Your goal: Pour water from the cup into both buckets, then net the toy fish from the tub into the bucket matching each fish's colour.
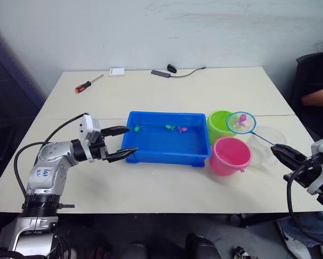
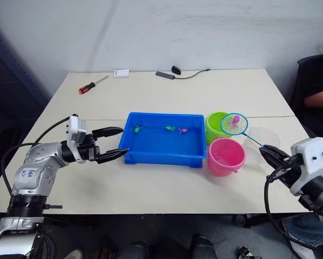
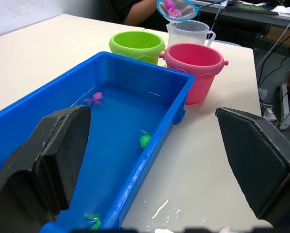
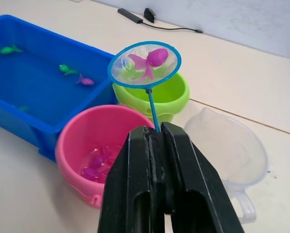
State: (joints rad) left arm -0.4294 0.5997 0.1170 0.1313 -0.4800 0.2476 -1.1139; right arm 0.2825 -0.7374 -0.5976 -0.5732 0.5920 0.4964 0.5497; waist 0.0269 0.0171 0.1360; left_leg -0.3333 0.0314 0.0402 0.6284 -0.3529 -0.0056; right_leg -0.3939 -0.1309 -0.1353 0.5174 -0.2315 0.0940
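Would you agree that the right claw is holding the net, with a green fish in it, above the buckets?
Not quite: the fish in the net is pink, as the right wrist view shows. The right claw does hold it above the buckets.

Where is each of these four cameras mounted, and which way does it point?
Left and right eye views: head, looking down over the table; both arms show.
Left wrist view: along the open left gripper over the shallow blue plastic tub.
Right wrist view: along the right gripper holding the blue-rimmed net.
All share the pink plastic bucket.
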